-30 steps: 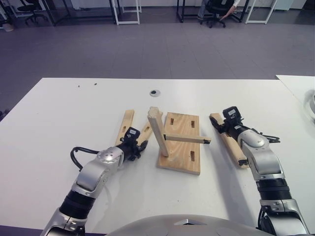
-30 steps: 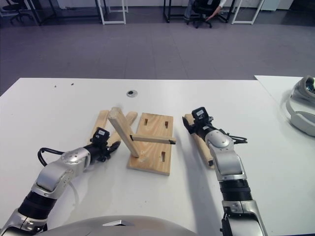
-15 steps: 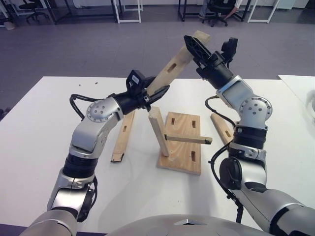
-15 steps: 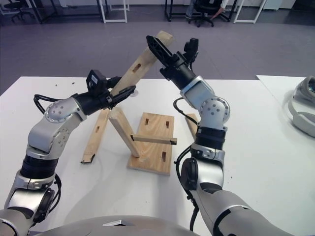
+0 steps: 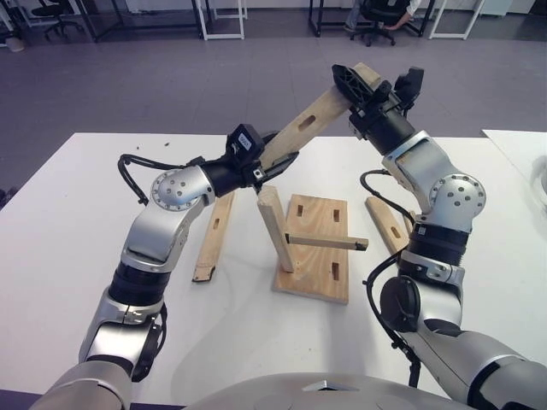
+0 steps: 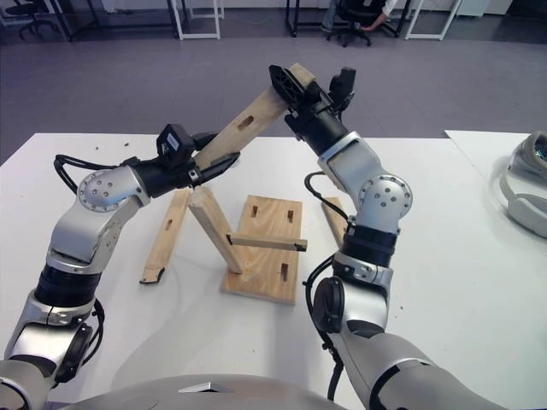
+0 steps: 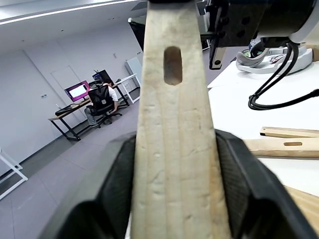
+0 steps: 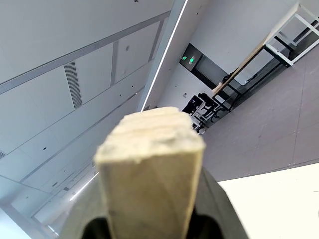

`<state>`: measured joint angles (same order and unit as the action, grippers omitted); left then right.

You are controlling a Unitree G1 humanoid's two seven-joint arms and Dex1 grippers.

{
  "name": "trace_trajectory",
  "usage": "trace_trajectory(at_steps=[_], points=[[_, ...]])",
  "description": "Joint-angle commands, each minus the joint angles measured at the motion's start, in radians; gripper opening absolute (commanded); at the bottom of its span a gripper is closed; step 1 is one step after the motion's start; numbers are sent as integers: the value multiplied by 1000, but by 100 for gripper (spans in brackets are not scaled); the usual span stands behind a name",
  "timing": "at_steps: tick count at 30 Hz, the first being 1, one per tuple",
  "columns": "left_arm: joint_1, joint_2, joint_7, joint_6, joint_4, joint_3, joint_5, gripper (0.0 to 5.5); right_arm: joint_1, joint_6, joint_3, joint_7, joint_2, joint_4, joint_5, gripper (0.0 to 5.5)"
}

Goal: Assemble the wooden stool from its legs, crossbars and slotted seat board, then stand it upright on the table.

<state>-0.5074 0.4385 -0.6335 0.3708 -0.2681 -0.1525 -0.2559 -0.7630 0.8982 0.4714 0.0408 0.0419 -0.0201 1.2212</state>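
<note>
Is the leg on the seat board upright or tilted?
Tilted: the leg slants up from the seat board, its top toward the robot's left.

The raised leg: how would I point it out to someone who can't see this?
Find the white table, then the seat board at its middle. Above it the raised leg slants through the air, its low end in the left end effector and its high end in the right end effector. The other loose legs lie flat on the table.
</note>
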Motion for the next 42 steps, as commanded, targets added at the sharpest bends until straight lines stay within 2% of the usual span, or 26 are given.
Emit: trace_trajectory(at_steps=[1,4,8,10,13,15,18,24,31,35,42], points=[[14,17,-2,4,-6,3,26,297,119,-62,31,-54,36,92,-31,101],[184,48,24,43,-78,62,15,344,393,-87,95,-114,67,323,-52,101],[460,37,112,89,-168,102,40,423,772,-70,200,-229,68,568,112,101],[541,43,150,108,-181,59,95,457,907,-82,216,-289,80,632,194,101],[570,51,171,140,-182,0,151,507,1004,-117,181,-343,83,657,229,101],[573,51,177,158,-181,-19,171,538,1039,-137,145,-357,89,662,234,101],[571,42,188,175,-179,-30,186,540,1058,-169,112,-356,133,659,216,101],[563,-3,201,215,-213,-36,175,540,1003,-250,32,-367,266,719,-74,102],[487,-125,223,297,-263,-42,98,540,949,-302,-165,-216,344,654,-332,102],[425,-199,249,384,-309,-36,39,540,941,-280,-286,-241,349,632,-479,103],[372,-246,280,447,-334,-62,3,540,947,-194,-431,-256,411,659,-624,103]])
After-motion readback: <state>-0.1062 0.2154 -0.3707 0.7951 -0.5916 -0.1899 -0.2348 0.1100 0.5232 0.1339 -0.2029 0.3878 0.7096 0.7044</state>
